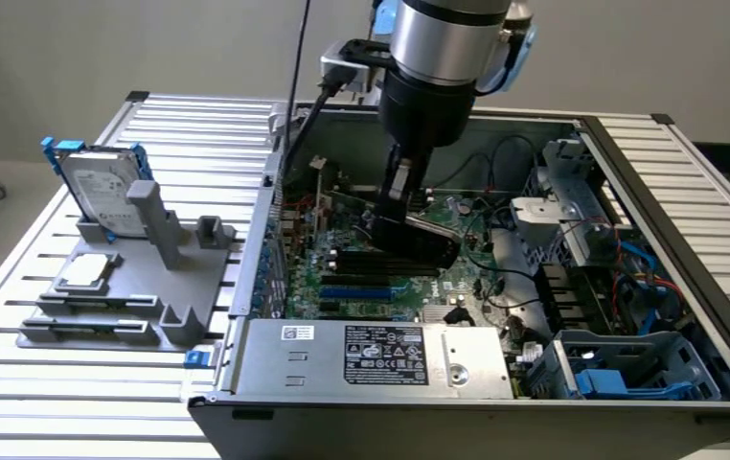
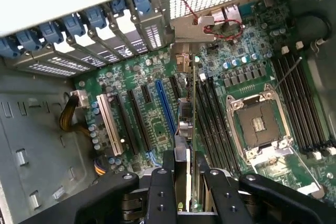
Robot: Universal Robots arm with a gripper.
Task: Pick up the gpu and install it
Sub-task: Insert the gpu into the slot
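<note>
Arm: I see the arm (image 1: 448, 38) reaching down from above into the open case (image 1: 621, 153), roughly over its middle.
Gripper: gripper (image 1: 398, 213) sits low inside the case, above the motherboard (image 1: 339, 264).
Tool state: narrow, clamped on the gpu. In the wrist view the two black fingers (image 2: 160, 192) press against either face of the card.
Gpu: gpu (image 1: 414, 241) hangs from the gripper with its black cooler face showing, tilted, not level with the motherboard.
Gpu, wrist view: I read the gpu (image 2: 185, 124) edge-on, a thin green board line running away from the gripper (image 2: 184, 178) toward the case's slotted rear wall.
Bracket: its silver bracket (image 2: 191, 27) is at the far end, close to that rear wall.
Gpu position: over the motherboard (image 2: 157, 129), between the blue slot (image 2: 165, 106) and the long black memory slots (image 2: 210, 124).
Contact: I cannot tell whether the card's lower edge touches a slot.
Socket: open socket (image 2: 260, 124) lies beyond the memory slots, apart from the card.
Power supply: silver power supply (image 1: 378, 355) fills the case's near edge, well clear of the gpu.
Drive: drive (image 1: 97, 182) in its blue frame stands upright in the grey holder (image 1: 123, 287).
Holder: on the table (image 1: 33, 402), between the case and the table edge at the exterior view's left.
</note>
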